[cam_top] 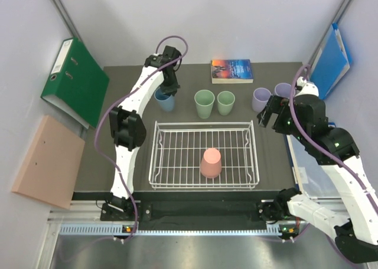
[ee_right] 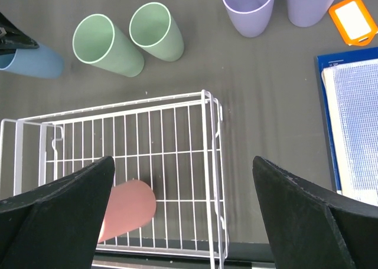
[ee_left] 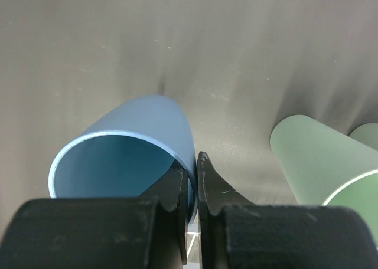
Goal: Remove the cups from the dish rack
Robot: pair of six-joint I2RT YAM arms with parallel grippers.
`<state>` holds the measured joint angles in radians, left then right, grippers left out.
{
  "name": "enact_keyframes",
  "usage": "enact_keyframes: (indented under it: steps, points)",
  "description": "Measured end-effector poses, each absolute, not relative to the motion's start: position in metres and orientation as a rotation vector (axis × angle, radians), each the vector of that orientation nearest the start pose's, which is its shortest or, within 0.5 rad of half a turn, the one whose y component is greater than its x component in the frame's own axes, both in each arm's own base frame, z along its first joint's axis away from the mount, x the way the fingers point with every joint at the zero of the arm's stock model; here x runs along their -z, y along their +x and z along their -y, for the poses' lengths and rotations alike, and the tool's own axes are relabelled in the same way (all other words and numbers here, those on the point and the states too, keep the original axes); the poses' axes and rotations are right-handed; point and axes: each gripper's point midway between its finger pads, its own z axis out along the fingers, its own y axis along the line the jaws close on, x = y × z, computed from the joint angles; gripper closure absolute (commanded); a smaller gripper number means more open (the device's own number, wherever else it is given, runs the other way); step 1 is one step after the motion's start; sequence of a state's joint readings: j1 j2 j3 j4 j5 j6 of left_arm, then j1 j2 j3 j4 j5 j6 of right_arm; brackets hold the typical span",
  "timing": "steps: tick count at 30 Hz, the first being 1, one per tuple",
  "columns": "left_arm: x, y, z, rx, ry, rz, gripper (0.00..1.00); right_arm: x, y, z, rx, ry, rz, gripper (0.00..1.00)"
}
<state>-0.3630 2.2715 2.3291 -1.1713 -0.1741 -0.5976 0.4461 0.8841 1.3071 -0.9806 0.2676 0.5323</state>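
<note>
Soft, even light from above, bright with no harsh glare; shadows are short and faint. The matte dark grey surface (cam_top: 88, 163) takes a pale sheen in the left wrist view. There the left claw (ee_left: 196, 183) is blurred and the light blue plastic tumbler (ee_left: 118, 163) shows a bright rim line. The right claw (ee_right: 183, 163) is soft-edged, and the light green plastic tumblers (ee_right: 109, 45) lean from lens distortion.

Nothing readable showing: book cover (cam_top: 232, 70), upper centre, carrying print (too small for reading); green binder label (cam_top: 65, 50), upper left, likewise.
</note>
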Motion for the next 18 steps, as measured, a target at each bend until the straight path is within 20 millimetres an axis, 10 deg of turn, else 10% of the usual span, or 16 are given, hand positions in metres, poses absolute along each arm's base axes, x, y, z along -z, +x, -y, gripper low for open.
enact_keyframes:
  steps: [18]
  points:
    - [-0.115, 0.474, 0.191, 0.111, -0.33, -2.689, 1.0, -0.279, 0.239, -0.091, -0.298, 0.241, -2.178, 0.02]
